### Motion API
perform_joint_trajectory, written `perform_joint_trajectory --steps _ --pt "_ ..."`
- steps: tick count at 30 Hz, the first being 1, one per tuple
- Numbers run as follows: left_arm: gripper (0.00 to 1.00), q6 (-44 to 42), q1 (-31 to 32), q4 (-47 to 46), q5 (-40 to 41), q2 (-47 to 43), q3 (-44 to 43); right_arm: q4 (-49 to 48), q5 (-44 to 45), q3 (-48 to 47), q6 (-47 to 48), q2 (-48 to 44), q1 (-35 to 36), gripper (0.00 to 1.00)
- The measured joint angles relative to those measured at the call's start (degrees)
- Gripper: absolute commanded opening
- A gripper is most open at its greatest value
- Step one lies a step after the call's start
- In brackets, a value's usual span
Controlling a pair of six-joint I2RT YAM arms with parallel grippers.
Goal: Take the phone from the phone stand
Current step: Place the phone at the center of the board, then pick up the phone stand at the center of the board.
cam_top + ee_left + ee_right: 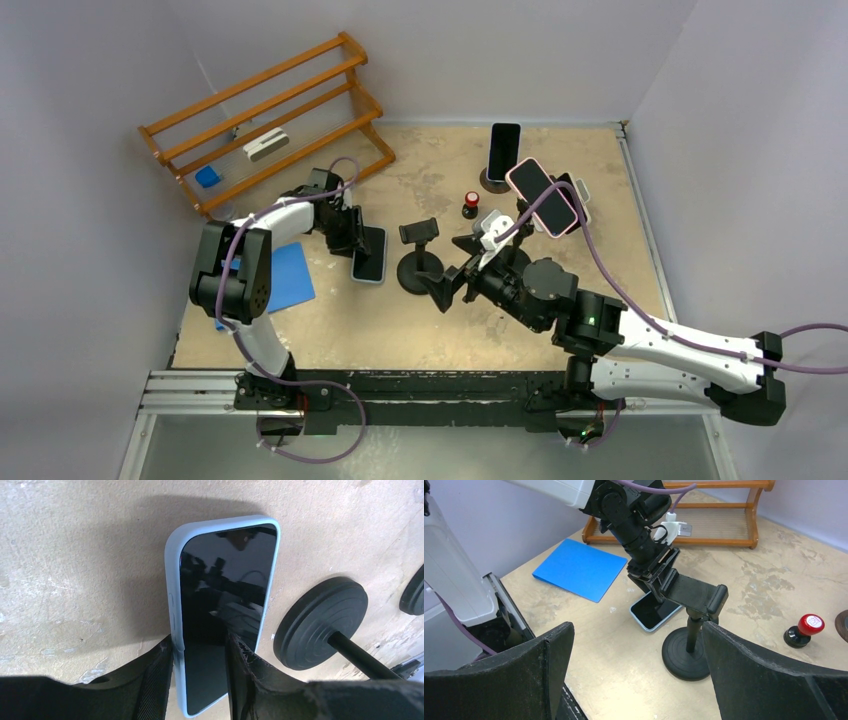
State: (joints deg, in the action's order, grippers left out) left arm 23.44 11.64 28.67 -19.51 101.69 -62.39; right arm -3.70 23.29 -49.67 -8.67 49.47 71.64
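Note:
A phone in a light blue case (225, 595) is under my left gripper's (200, 647) opening fingers, not gripped. It lies flat on the table, just left of the stand; it also shows in the top view (369, 255) and the right wrist view (651, 612). The black phone stand (418, 262) stands mid-table on a round base (320, 622), and its clamp (694, 592) is empty. My right gripper (636, 630) is open and empty, near the stand's front right side (450, 275).
A wooden rack (270, 110) stands at the back left with a white object (265, 145) on it. A blue pad (285, 275) lies left of the phone. A red-topped stamp (470, 203) and two more phones on stands (503, 150) (543, 195) are behind the stand.

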Motion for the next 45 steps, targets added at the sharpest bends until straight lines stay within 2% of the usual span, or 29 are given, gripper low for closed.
perform_joint_trajectory --steps 9,16,21,25,30,37,45 --pt "0.41 0.0 0.0 1.1 2.2 -1.7 0.0 0.1 2.6 0.1 -1.4 1.1 0.0 0.99" --pt "0.42 0.4 0.0 1.2 2.2 -7.2 0.0 0.4 3.1 0.1 -1.9 2.3 0.0 0.98" --pt "0.42 1.7 0.0 1.4 1.2 -15.0 0.3 0.6 6.4 0.0 -3.5 3.5 0.0 0.91" --pt "0.42 4.5 0.0 -4.6 -4.9 -26.5 3.7 1.9 12.1 -1.8 -5.8 6.3 0.0 0.81" --pt "0.45 10.4 0.0 -16.3 -16.3 -36.5 9.3 3.1 15.5 -5.1 -8.5 10.7 -1.6 0.78" --pt "0.5 20.4 0.0 -29.9 -27.6 -36.6 14.1 4.1 14.3 -9.1 -11.9 16.4 -8.2 0.74" --pt "0.5 23.4 0.1 -35.0 -33.1 -33.2 14.3 4.3 11.9 -9.5 -13.3 20.3 -10.6 0.54"
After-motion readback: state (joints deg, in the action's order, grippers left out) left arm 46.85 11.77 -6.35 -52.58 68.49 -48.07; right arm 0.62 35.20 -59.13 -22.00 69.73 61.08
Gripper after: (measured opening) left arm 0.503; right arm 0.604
